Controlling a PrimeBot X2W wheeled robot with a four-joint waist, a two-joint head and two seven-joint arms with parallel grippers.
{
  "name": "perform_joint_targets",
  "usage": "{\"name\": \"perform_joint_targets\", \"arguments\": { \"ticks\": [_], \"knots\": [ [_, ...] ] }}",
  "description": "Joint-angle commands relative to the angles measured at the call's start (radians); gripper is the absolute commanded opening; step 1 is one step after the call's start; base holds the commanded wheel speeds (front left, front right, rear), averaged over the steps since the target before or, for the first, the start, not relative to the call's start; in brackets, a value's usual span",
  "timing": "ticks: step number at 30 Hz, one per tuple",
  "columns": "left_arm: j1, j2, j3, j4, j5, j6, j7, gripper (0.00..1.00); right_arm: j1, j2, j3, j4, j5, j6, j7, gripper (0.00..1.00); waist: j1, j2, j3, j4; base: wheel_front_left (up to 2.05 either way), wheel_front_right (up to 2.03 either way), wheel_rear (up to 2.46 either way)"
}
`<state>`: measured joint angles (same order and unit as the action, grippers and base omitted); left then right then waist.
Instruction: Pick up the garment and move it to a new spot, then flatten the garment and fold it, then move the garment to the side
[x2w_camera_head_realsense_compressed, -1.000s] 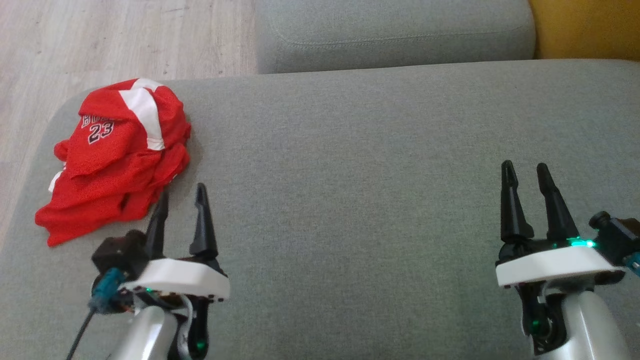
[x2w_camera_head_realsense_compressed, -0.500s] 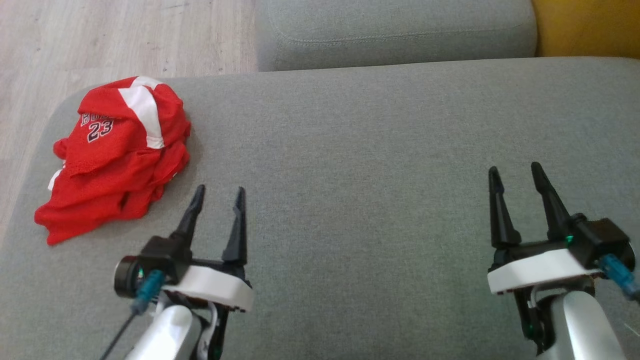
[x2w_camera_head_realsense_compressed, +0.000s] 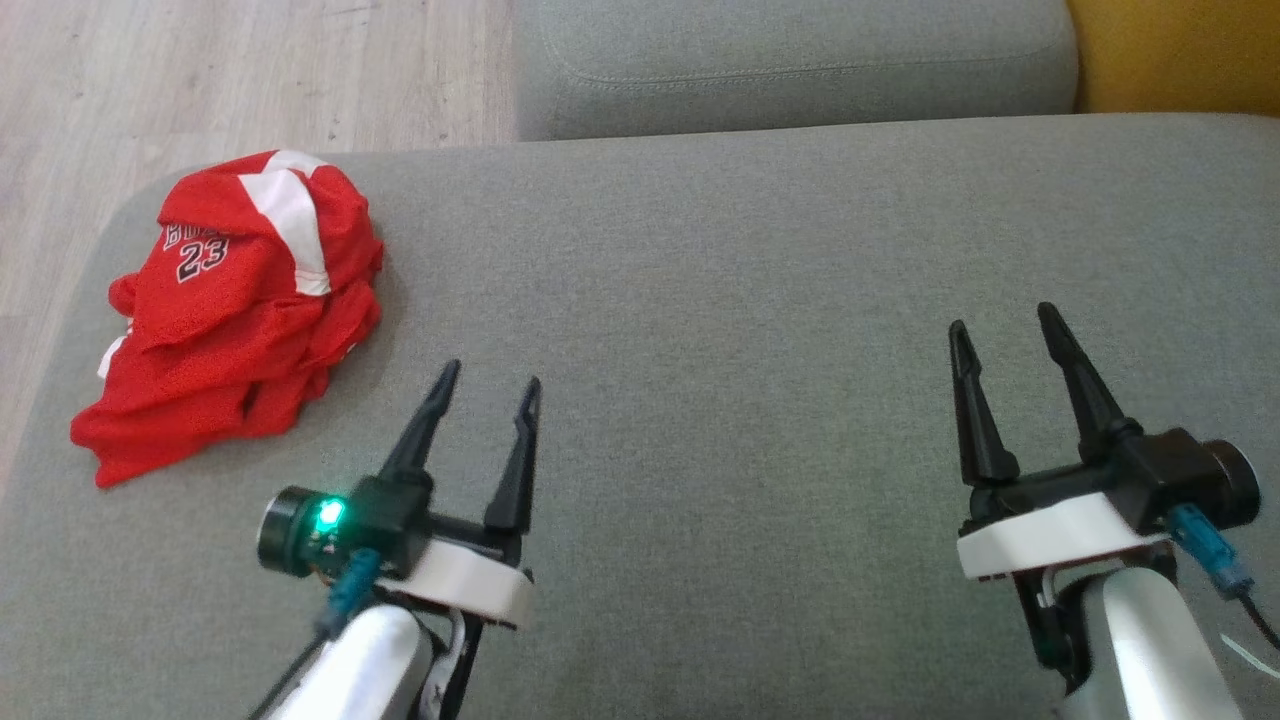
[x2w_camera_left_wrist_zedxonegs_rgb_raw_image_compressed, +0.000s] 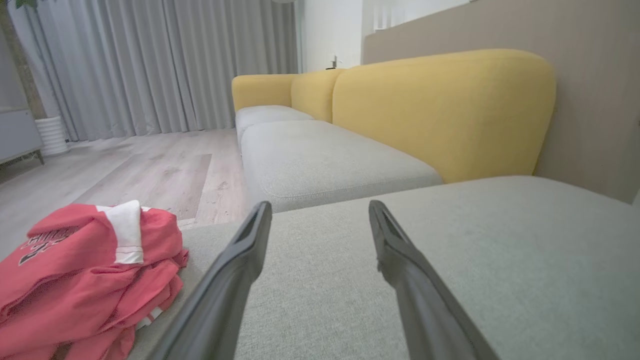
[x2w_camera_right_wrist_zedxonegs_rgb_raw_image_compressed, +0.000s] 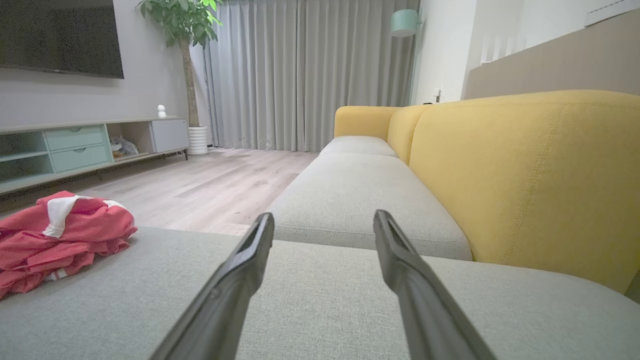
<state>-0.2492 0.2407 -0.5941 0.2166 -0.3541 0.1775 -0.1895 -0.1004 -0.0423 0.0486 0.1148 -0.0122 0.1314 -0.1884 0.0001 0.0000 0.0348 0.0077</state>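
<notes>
Because the garment (x2w_camera_head_realsense_compressed: 235, 310) lies crumpled at the left end of the sofa seat (x2w_camera_head_realsense_compressed: 750, 300), the left end effector (x2w_camera_head_realsense_compressed: 490, 378) and right end effector (x2w_camera_head_realsense_compressed: 1000, 315) hover released and empty, presumably poised for pickup.

Both arms reach forward, side by side and low. The left tool (x2w_camera_head_realsense_compressed: 492, 374) stands spread wide, holding nothing. The right tool (x2w_camera_head_realsense_compressed: 1001, 316) gapes likewise, also empty.

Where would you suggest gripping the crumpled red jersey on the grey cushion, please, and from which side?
Probably the bunched folds on the right edge of the red jersey, coming from the right with the left end effector: they stand raised off the cushion, facing it.
</notes>
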Motion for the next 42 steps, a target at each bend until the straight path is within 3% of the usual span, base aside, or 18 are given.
{"name": "perform_joint_targets", "arguments": {
  "ticks": [1, 7, 15, 21, 42],
  "knots": [
    [-0.039, -0.005, 0.064, -0.047, -0.026, 0.002, -0.018, 1.0, -0.041, -0.007, 0.015, -0.034, 0.013, -0.001, -0.02, 1.0, -0.0001, 0.0, 0.001, 0.0, 0.0, 0.0, 0.0],
    [0.008, -0.036, 0.14, -0.052, -0.033, -0.045, -0.036, 1.0, -0.026, -0.007, 0.001, 0.003, 0.139, -0.001, -0.037, 1.0, -0.0001, 0.0, 0.001, -0.001, 0.0, 0.0, 0.0],
    [0.051, -0.081, 0.191, 0.02, 0.023, -0.122, -0.06, 1.0, -0.025, -0.008, 0.033, 0.099, 0.121, -0.001, -0.061, 1.0, -0.0001, 0.0, -0.006, -0.007, 0.0, 0.0, 0.0],
    [0.049, -0.105, 0.203, 0.072, 0.08, -0.146, -0.072, 1.0, -0.03, -0.008, 0.044, 0.12, 0.088, -0.001, -0.073, 1.0, -0.0001, 0.0, -0.009, -0.005, 0.0, 0.0, 0.0],
    [0.068, -0.165, 0.315, 0.11, 0.136, -0.21, -0.072, 1.0, -0.028, -0.008, 0.076, 0.134, 0.175, -0.001, -0.073, 1.0, -0.0001, 0.0, -0.018, 0.01, 0.0, 0.0, 0.0]
  ]
}}
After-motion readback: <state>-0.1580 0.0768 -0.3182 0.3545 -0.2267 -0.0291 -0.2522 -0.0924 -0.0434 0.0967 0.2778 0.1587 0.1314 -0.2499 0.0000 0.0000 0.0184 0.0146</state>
